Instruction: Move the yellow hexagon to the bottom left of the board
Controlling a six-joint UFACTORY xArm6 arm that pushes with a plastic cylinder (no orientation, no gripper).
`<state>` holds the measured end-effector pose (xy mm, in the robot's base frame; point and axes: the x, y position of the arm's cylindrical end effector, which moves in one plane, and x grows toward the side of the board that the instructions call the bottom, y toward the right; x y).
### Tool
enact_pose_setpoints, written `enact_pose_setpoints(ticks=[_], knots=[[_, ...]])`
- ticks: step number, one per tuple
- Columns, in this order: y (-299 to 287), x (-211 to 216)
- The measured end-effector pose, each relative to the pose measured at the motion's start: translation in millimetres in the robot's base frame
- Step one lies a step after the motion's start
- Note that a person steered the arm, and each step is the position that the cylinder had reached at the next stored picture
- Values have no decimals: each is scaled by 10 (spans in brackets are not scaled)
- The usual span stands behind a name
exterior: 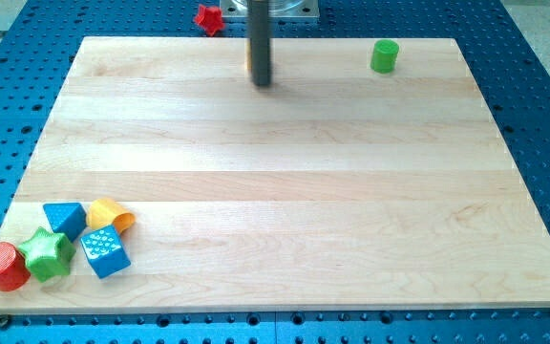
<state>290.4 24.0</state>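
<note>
Up near the view's top, the tip of the dark rod rests on the wooden board. It is a bare rod end. It holds nothing and touches no block that can be seen.

Closest, at the view's bottom left corner of the board, five blocks sit in a bunch. The red cylinder is at the left. The green star is just beside it. The dotted blue cube comes next. Behind them are the blue triangle and the yellow heart. The heart touches the cube.

Far back on the right stands a green cylinder, well apart from the tip. A thin orange edge peeks out by the rod. A red block lies off the board.
</note>
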Motion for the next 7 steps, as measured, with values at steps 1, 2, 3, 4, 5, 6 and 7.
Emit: enact_pose_setpoints(ticks=[1, 2, 3, 4, 5, 6, 7], knots=[[503, -620], [-348, -610], [-1279, 562], [-1162, 578], [-948, -256], [-1304, -287], [-1599, 853]])
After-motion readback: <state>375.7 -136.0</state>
